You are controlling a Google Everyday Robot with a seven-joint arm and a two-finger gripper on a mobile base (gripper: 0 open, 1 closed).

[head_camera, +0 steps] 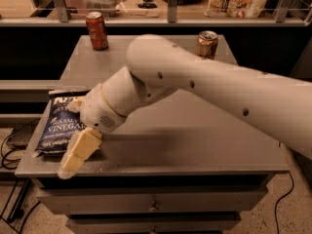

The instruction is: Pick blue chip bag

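Note:
The blue chip bag point(59, 126) lies flat at the front left of the grey table point(195, 140), its white "VINEGAR" lettering showing. My gripper point(78, 153), cream-coloured, hangs from the white arm point(195, 82) at the bag's lower right corner, by the table's front edge. The wrist covers the bag's right side. The bag rests on the table, not lifted.
A red soda can point(97, 30) stands at the table's back left and a brown can point(207, 44) at the back right. A shelf with a rail point(170, 19) runs behind. Drawers point(153, 204) sit below the tabletop. Cables point(9, 150) lie on the floor at left.

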